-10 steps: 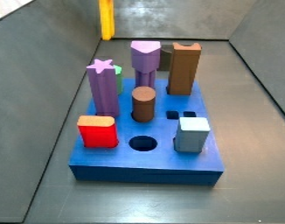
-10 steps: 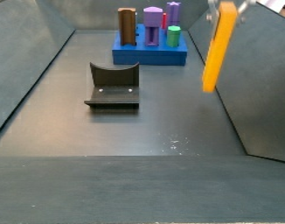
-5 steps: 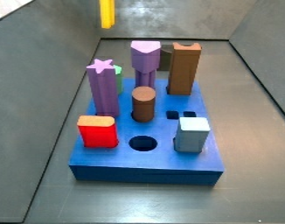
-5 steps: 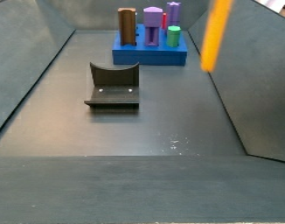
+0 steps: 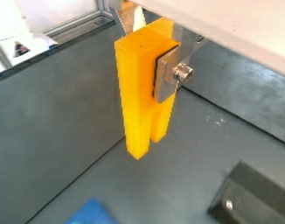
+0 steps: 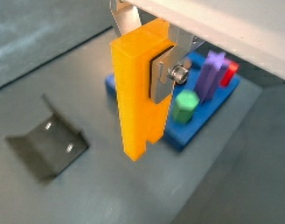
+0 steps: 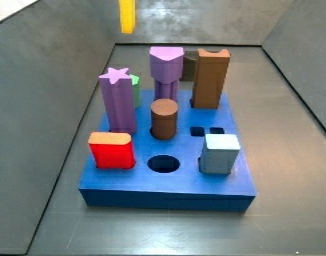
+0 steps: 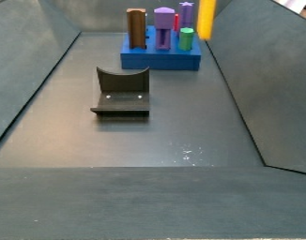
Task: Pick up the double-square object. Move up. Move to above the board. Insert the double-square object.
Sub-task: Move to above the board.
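We see the gripper [image 5: 169,66] shut and empty, its closed fingers a smooth yellow-orange prism with a lengthwise groove, one silver bracket [image 5: 166,74] flat against its side. The gripper hangs upright, long axis vertical, well above the dull grey floor [image 8: 156,141] with its sloped grey walls. The thick blue board [image 7: 173,150] carries coloured pegs; the dark fixture [image 8: 120,91] stands apart on the floor.
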Robot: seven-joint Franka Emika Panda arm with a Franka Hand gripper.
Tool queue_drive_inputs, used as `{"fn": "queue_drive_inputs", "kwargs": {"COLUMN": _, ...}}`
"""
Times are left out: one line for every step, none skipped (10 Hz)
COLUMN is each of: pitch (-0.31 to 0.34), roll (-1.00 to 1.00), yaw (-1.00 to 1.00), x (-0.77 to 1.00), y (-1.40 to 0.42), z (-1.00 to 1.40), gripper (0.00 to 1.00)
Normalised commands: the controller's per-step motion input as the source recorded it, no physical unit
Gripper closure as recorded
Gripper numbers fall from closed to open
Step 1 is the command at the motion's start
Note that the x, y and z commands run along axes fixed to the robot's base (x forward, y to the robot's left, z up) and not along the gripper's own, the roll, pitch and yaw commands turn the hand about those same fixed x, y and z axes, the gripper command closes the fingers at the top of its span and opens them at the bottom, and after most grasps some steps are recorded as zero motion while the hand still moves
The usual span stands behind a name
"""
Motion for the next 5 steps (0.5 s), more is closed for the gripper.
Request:
{"fn": "queue_drive_inputs", "kwargs": {"pitch": 0.07, "roll": 0.01, "yaw": 0.02, "x": 0.29, "y": -1.0, "z": 0.35, "gripper": 1.0}}
{"fn": "queue_drive_inputs", "kwargs": {"pitch": 0.09, "roll": 0.01, "yaw": 0.02, "x": 0.29, "y": -1.0, "z": 0.35, "gripper": 1.0}}
{"fn": "queue_drive_inputs", "kwargs": {"pitch": 0.105, "roll": 0.0, "yaw": 0.02, "x": 0.3, "y": -1.0, "z": 0.35, "gripper": 1.0}}
{"fn": "queue_drive_inputs", "kwargs": {"pitch": 0.115, "roll": -0.01, "yaw": 0.01, "x": 0.32, "y": -1.0, "z": 0.35, "gripper": 1.0}}
{"fn": "queue_drive_inputs", "kwargs": {"pitch": 0.113, "roll": 0.0, "yaw": 0.01, "x": 0.33, "y": -1.0, "z": 0.35, "gripper": 1.0}}
